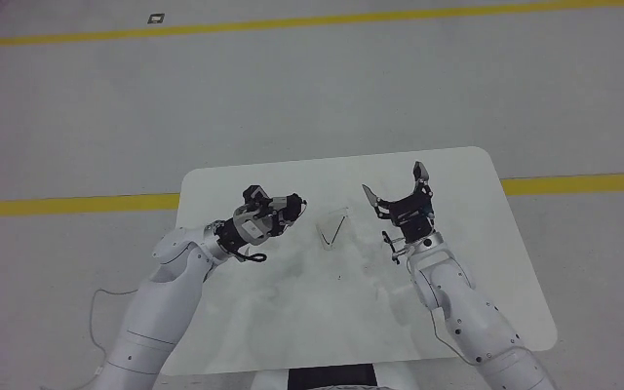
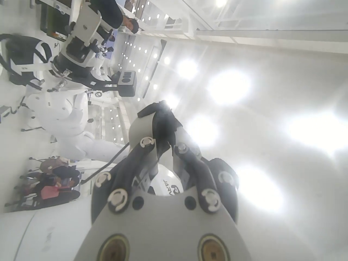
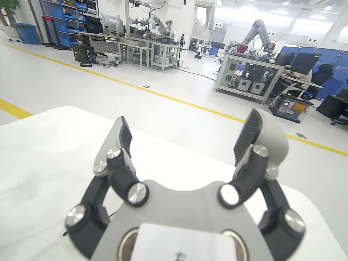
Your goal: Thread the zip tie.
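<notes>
Seen from above, a white surface (image 1: 312,312) with rounded corners fills the lower middle of the frame, on a pale grey floor crossed by 2 yellow lines (image 1: 88,204). A strip, thin and dark, lies flat on the surface near the centre of the frame, bent into a narrow V whose point faces the lower edge. This strip sits between the 2 grippers and touches neither. The left gripper (image 1: 290,206) is just to the left of the strip, lying sideways with its tip aimed toward it. Its fingers are pressed together with the black zip tie held between them. Its own wrist view shows this closed gripper (image 2: 163,115) turned up toward bright ceiling lights. The right gripper (image 1: 394,183) is to the right of the strip and slightly higher in the frame, a little farther off than the left one. Its 2 fingers are spread wide and hold nothing. The right wrist view shows the spread gripper (image 3: 187,126) above the surface's far edge.
</notes>
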Action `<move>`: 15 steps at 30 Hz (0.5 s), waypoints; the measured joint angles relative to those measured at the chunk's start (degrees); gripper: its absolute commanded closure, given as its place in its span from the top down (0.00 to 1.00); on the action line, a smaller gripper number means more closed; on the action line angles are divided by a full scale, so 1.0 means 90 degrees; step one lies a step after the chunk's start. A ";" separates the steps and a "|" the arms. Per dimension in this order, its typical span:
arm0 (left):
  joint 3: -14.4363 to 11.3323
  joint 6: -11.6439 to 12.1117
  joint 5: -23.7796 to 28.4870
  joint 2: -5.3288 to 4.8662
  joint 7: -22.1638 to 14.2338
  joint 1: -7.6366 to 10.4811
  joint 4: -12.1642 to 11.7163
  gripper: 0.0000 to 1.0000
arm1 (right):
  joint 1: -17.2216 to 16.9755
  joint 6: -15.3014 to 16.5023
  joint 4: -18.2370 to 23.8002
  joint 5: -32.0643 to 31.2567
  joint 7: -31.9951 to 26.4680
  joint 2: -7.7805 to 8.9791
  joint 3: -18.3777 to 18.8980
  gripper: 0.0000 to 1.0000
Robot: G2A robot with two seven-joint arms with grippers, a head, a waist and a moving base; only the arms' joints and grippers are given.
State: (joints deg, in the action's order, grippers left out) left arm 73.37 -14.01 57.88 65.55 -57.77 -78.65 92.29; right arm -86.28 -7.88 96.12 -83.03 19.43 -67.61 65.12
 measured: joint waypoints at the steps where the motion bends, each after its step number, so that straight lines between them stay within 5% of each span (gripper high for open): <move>1: 0.0000 0.0000 0.0001 0.0000 0.0000 0.0001 -0.0002 0.00 | 0.0001 0.0000 0.0000 0.0000 0.0000 0.0000 -0.0001 1.00; 15: 0.0012 -0.0003 -0.0069 -0.0025 0.0236 -0.0024 0.0356 0.00 | 0.0001 -0.0001 0.0000 -0.0001 0.0000 0.0000 -0.0001 1.00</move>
State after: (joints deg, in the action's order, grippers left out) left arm 73.47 -14.03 57.26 65.33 -55.65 -78.87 95.49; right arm -86.27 -7.89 96.12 -83.03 19.43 -67.61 65.11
